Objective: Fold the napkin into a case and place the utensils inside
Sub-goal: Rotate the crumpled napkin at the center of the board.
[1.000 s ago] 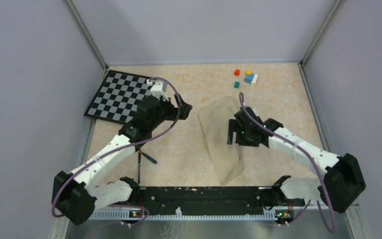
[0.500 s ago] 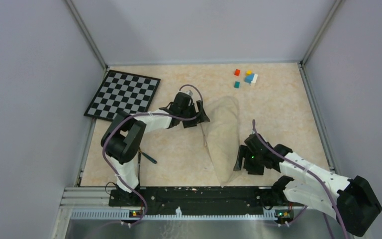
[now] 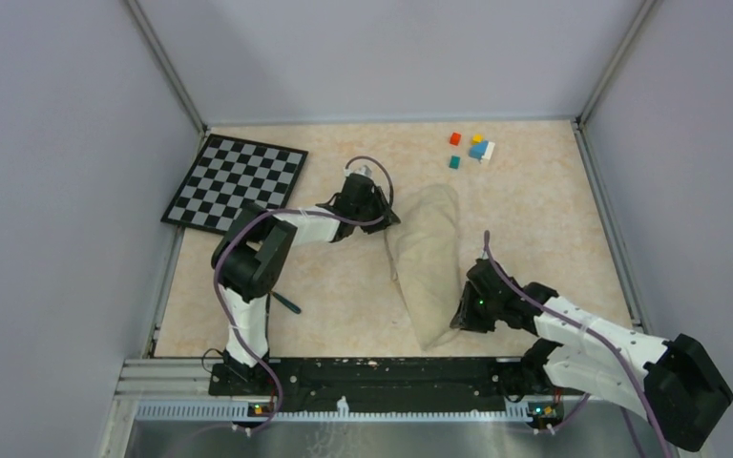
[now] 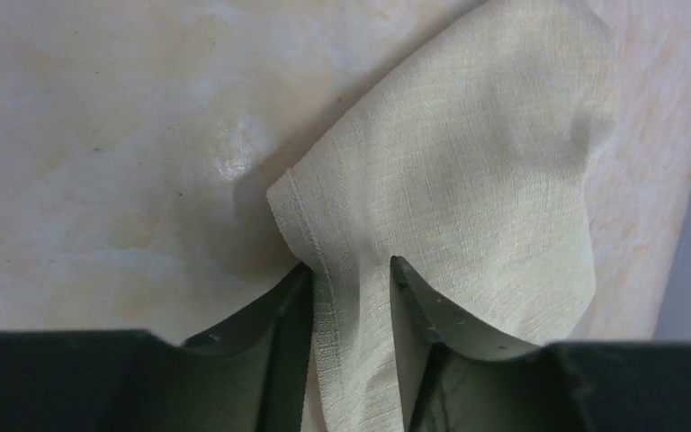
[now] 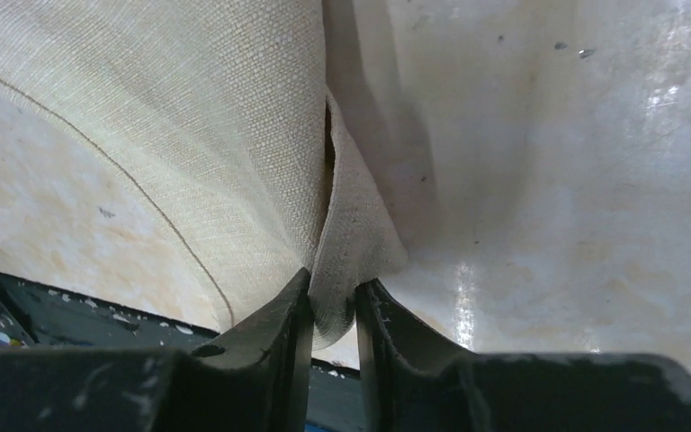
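Evenly does it: the left tool (image 4: 349, 272) pinches the napkin's (image 3: 427, 258) far hem, the right tool (image 5: 334, 282) its near corner, mid-counter (image 3: 334, 286). Lift both together, keep the cloth taut, lay edges flush.

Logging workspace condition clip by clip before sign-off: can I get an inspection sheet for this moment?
Surface: mottled peach table, glossy where bare, no spills seen.
Job's things: napkin in a loose elongated fold mid-table, not yet a case; utensil with a teal handle lies to its left by the left arm; other utensils not made out.
Clutter: checkerboard at far left; coloured cubes near the far edge, just right of centre.
Grippers: left gripper straddles the napkin's hemmed edge, clamp uncertain; right gripper pinches its near right edge.
Cables: purple cables loop along both arms.
Surroundings: plain grey walls; black rail along the near edge.
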Controlling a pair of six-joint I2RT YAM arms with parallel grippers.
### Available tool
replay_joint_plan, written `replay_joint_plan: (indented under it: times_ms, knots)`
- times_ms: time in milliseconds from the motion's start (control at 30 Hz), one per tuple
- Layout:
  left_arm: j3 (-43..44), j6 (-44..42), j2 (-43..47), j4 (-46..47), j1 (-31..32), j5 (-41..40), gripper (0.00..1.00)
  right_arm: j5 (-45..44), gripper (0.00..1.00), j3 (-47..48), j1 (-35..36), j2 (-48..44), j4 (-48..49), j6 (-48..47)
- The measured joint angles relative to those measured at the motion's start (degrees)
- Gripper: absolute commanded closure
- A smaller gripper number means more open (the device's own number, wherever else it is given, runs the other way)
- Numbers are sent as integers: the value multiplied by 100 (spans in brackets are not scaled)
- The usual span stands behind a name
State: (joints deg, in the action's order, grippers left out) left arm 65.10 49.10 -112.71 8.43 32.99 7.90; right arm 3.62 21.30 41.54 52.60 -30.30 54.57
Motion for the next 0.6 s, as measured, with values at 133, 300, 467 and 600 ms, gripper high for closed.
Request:
replay_joint_plan:
  times_ms: [133, 300, 467, 600]
  knots:
    - [15, 4, -96, -4, -66, -208, 100, -358, 100, 4, 4, 118, 68, 63]
    - [-494, -114, 459, -105, -317, -485, 100, -898, 100, 245, -339, 208, 72, -179]
    - [-1541, -291, 2485, -667, -575, -903, 100, -691, 100, 1040, -1908, 680, 332, -1091]
    - [-2269, -197, 4155, -944, -507, -669, 100, -297, 52, 1727, -2555, 1266, 560, -2090]
